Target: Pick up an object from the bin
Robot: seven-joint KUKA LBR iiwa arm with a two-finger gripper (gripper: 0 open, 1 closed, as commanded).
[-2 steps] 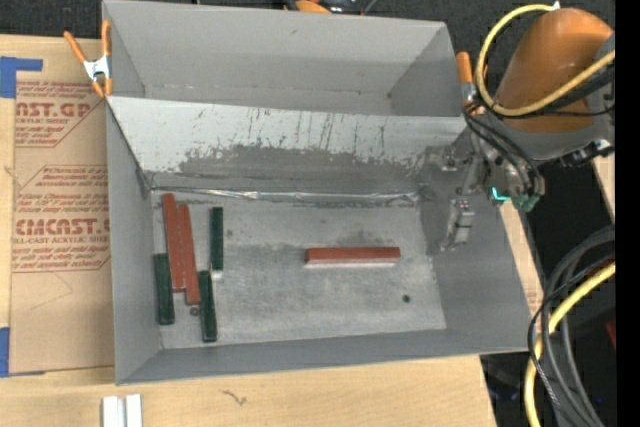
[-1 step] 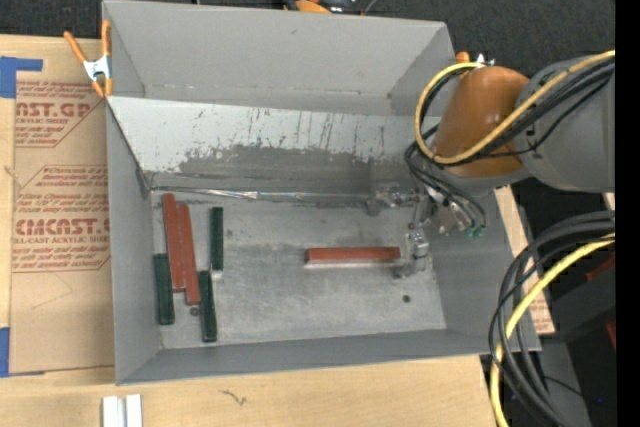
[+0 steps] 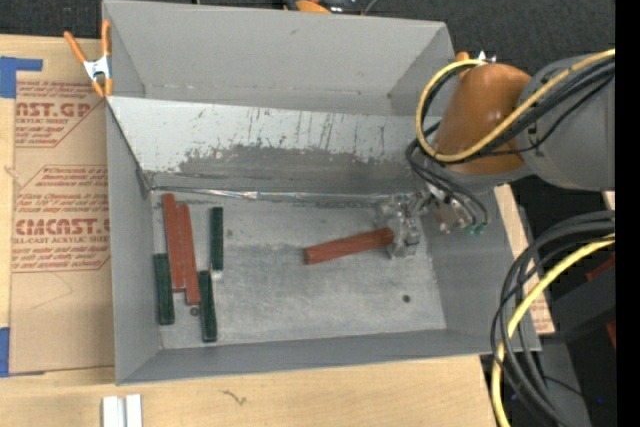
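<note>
**Bin (image 3: 300, 115) seen from above, arm entering over the right edge.** The end effector (image 3: 404, 233) stands low over the bin floor near the right edge. It is at the right tip of a red bar (image 3: 345, 248), the thing nearest to hand. This bar lies alone at mid-floor, slanted, with its left end nearer the front edge. Whether the end effector is spread, pressed together or pinching the bar cannot be told, because metal parts and bar tip overlap at that spot. Along the left edge, well apart, lie a red pair (image 3: 180, 245) side by side and several green bars (image 3: 162, 290). They look too far off to interfere.

**Risks, as judged from this position:**
- **(a) End grasp.** Contact is at the very tip, so a lift would leave nearly all the bar's length hanging to one side. The bar could pivot downward and slip free.
- **(b) Miss.** A closure falling just beyond the tip would catch nothing and merely push the bar towards the left edge.
- **(c) Height.** The bar looks thin and flat on hard metal. Closing too high would pass over it, and closing too low would press on the floor.
- **(d) Clearance.** The orange cover (image 3: 478, 115) on the wrist sits close to the rim at the back right corner, so a tilted withdrawal could strike the wall there.
</note>
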